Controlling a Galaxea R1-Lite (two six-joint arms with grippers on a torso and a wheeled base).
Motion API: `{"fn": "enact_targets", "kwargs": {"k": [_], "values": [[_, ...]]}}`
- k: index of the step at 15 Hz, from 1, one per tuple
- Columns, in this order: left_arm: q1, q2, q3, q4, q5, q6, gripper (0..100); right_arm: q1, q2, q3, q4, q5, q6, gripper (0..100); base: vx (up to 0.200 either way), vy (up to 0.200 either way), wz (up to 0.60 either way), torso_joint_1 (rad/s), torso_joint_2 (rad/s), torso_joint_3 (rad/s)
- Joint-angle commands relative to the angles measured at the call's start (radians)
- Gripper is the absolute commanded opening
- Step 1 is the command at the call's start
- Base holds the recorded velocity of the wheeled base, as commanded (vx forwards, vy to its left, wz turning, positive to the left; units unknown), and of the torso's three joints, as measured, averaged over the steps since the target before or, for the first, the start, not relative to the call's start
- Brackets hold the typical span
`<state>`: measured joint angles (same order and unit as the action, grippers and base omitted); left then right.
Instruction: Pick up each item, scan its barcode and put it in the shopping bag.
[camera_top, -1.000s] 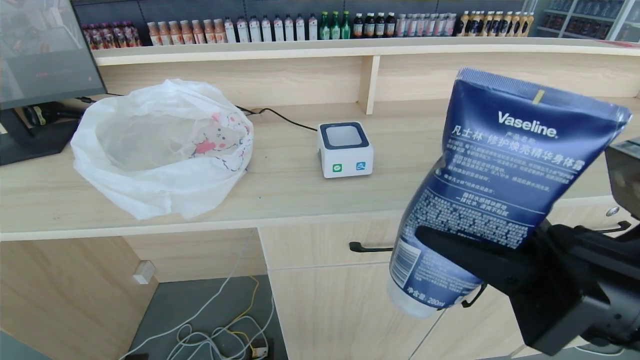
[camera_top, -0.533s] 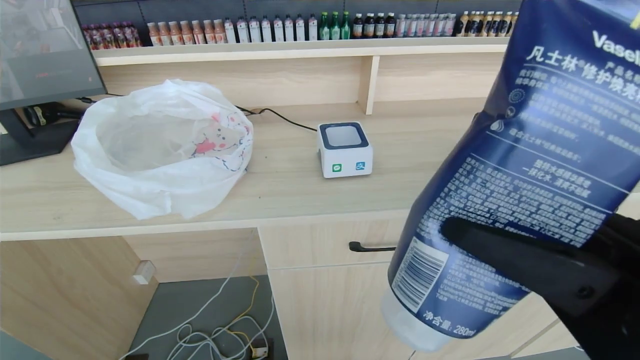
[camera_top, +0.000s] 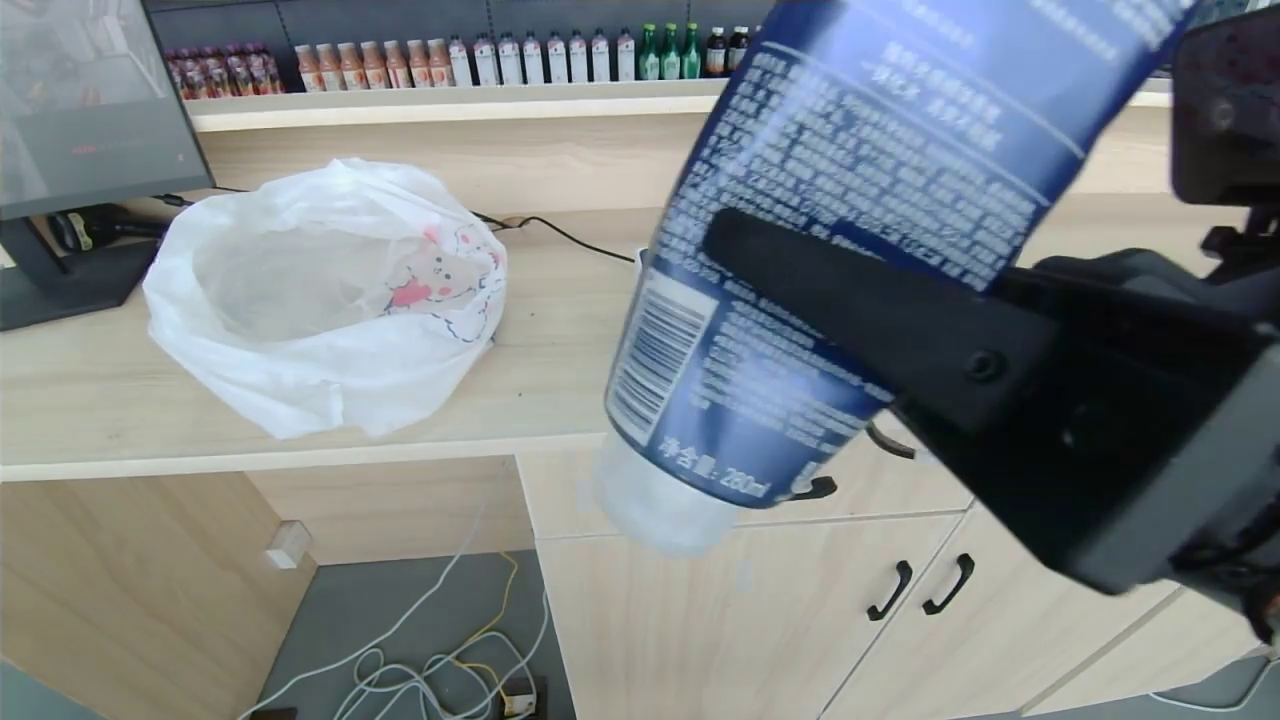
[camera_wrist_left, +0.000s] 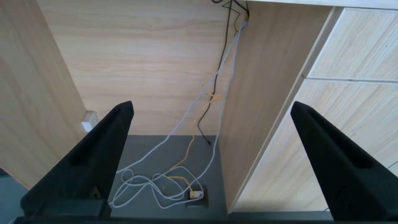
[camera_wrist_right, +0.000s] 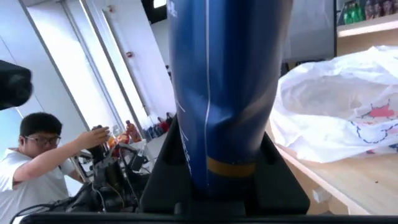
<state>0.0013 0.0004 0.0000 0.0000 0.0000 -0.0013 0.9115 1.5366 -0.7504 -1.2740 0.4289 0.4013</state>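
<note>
Head view: bright, even light from above falls on the counter (camera_top: 560, 370). The shopping bag (camera_top: 300, 330) casts a soft shadow at its base, and the recess (camera_top: 380, 520) below lies in shade. The tube (camera_top: 850, 150) carries a pale sheen; its cap (camera_top: 660, 510), close to the lens, is blurred. Right wrist view: bright windows (camera_wrist_right: 81, 62) backlight the tube, with a thin highlight along it. Left wrist view: dimmer; the left gripper (camera_wrist_left: 211, 107) shows as a dark silhouette.

We record the lotion tube (camera_top: 850, 150) as smooth, glossy blue plastic, with a frosted translucent cap (camera_top: 655, 505). The shopping bag (camera_top: 330, 300) is thin, crinkled white plastic film, partly see-through. The counter (camera_top: 560, 370) shows pale wood grain with a matt finish. The right gripper's fingers (camera_top: 900, 330) and the left gripper's fingers (camera_wrist_left: 93, 168) are matt black plastic.
</note>
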Motion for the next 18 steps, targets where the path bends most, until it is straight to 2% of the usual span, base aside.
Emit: {"fn": "enact_targets", "kwargs": {"k": [1, 2, 7, 18], "values": [[0.000, 0.000, 0.000, 0.000, 0.000, 0.000, 100, 0.024, 0.060, 0.049, -0.018, -0.036, 0.018, 0, 0.000, 0.000, 0.00, 0.000, 0.00, 0.000], [0.000, 0.000, 0.000, 0.002, 0.000, 0.000, 100, 0.018, 0.017, 0.108, -0.051, -0.029, 0.024, 0, 0.000, 0.000, 0.00, 0.000, 0.00, 0.000], [0.000, 0.000, 0.000, 0.000, 0.000, 0.000, 100, 0.007, -0.076, 0.135, -0.067, -0.009, 0.042, 0, 0.000, 0.000, 0.00, 0.000, 0.00, 0.000], [0.000, 0.000, 0.000, 0.000, 0.000, 0.000, 100, 0.009, -0.067, 0.132, -0.068, 0.011, 0.039, 0, 0.000, 0.000, 0.00, 0.000, 0.00, 0.000]]}}
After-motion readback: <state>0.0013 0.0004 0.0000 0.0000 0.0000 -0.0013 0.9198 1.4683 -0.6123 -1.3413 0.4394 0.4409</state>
